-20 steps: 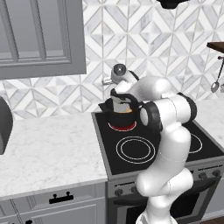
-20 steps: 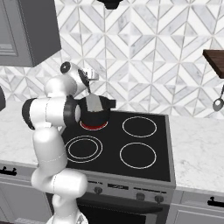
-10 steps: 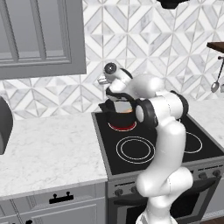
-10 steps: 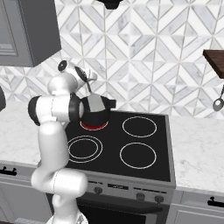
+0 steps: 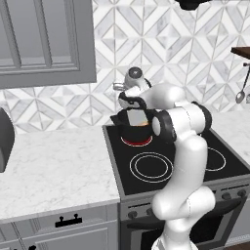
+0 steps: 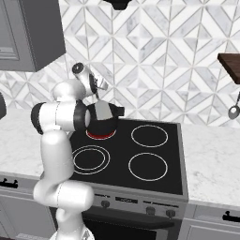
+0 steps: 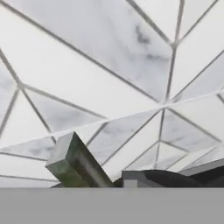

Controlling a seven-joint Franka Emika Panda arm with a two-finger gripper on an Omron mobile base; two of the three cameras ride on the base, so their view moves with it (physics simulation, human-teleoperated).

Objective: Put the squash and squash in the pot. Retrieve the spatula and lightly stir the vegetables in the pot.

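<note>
– Where's the pot [image 5: 133,128]?
– On the stove's [image 6: 154,180] back left burner, glowing red beneath it. Something orange, the squash [image 5: 139,123], shows inside.
– And the gripper [image 5: 123,90]?
– Raised above the pot, by the tiled wall [image 7: 109,65]. A grey bar, likely the spatula [image 7: 76,162], juts from it, but I cannot tell how its fingers stand.
</note>
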